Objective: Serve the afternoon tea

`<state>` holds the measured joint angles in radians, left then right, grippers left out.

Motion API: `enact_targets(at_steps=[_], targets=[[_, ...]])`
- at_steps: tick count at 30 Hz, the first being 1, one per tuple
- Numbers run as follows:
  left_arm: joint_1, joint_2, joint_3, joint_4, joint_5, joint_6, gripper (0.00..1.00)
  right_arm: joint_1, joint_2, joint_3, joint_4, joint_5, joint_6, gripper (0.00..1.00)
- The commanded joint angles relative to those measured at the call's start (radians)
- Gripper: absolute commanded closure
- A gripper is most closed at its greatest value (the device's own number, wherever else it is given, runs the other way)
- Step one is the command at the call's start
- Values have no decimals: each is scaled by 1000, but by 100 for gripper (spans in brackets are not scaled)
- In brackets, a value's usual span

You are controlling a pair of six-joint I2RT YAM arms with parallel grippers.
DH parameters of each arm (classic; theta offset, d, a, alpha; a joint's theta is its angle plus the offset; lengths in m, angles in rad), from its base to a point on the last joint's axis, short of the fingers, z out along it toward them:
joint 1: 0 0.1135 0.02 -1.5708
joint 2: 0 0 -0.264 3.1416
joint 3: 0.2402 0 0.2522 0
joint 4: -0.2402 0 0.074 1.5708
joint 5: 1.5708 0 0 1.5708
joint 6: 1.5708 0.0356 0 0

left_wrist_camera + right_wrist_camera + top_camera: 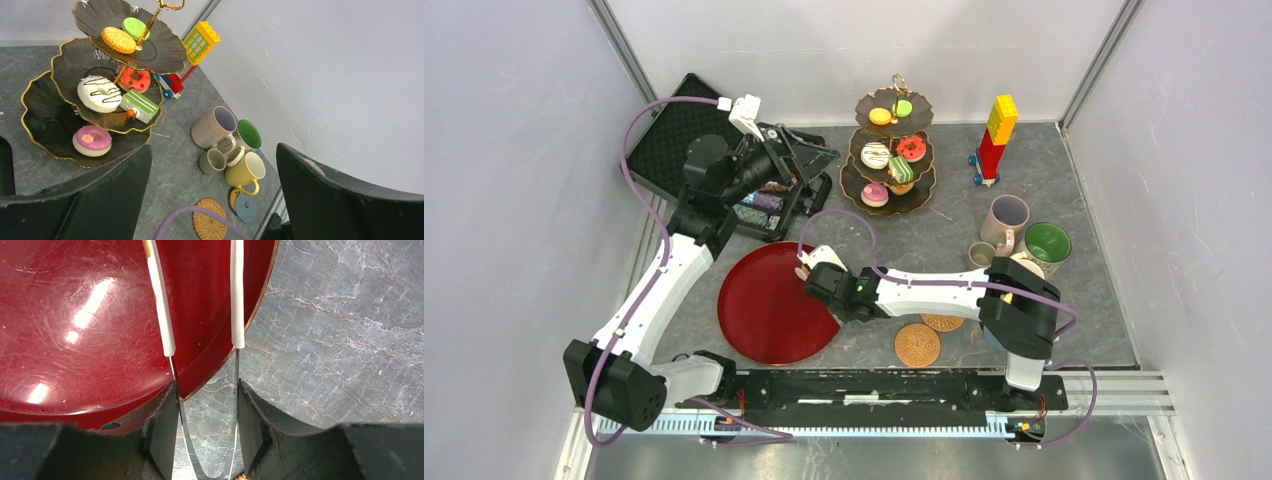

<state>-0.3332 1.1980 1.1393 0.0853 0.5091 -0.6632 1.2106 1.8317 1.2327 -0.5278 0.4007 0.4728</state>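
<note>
Right wrist view alone shows right hand [206,426] clamping tongs [238,300].

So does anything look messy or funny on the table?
A little. The four mugs crowd together in one clump by the wall, seemingly touching, while a woven coaster lies bare nearby. The stand looks tidy.

Bright, even light; glare streaks on red tray [75,315]; sharp focus

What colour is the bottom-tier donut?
The donut is pink, clearest in the left wrist view.
</note>
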Motion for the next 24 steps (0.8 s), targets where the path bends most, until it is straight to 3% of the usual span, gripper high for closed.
enact_targets(at_steps=[1, 8, 15, 24], targets=[[-3, -8, 7, 44, 25, -35, 0, 4, -89, -24, 75, -1, -47, 63], [-2, -11, 8, 35, 15, -25, 0, 4, -240, -125, 165, -15, -98, 71], [-3, -18, 10, 25, 5, -14, 0, 0, -396, -259, 277, -28, -136, 73], [-5, -7, 10, 25, 10, -18, 0, -3, -256, -125, 205, -152, -120, 66]])
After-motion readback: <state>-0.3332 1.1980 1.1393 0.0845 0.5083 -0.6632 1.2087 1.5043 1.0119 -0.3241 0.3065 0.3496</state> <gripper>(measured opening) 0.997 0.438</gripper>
